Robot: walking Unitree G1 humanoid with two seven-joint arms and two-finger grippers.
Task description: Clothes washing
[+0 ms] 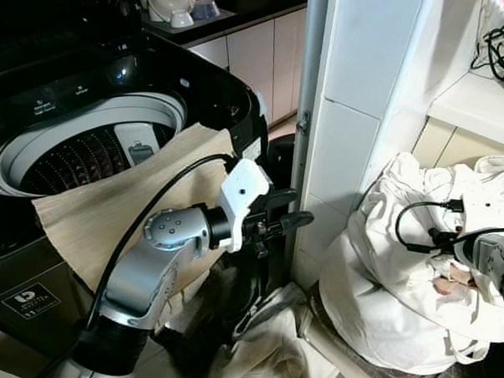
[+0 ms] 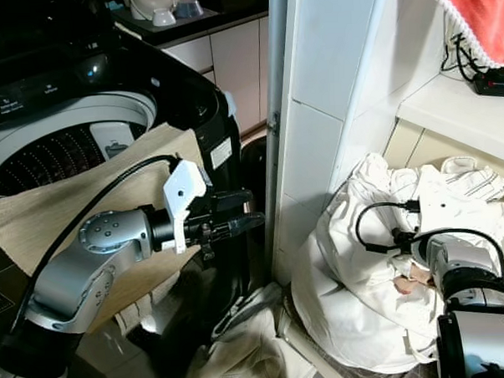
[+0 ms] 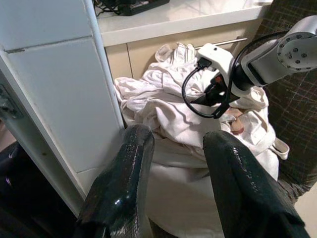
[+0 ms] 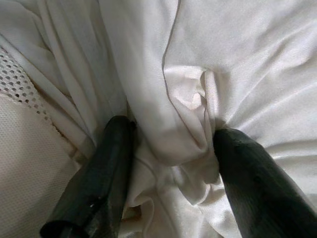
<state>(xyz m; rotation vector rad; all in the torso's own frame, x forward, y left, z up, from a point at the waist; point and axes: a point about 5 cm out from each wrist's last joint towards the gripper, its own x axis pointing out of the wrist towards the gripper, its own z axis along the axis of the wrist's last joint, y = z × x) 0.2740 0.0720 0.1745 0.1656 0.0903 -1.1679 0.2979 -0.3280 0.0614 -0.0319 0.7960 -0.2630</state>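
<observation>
Beside the open washing machine (image 1: 91, 137) at my ten o'clock, white laundry (image 1: 390, 275) heaps in a bag at four o'clock, where my right gripper (image 4: 168, 148) spreads around a fold, while my left gripper (image 1: 279, 224) hangs released, empty.

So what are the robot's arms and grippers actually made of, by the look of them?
Each arm is rounded silver metal with a black looping cable. The left arm carries a white boxy wrist housing, and the left gripper and right gripper each have two long glossy black fingers.
</observation>
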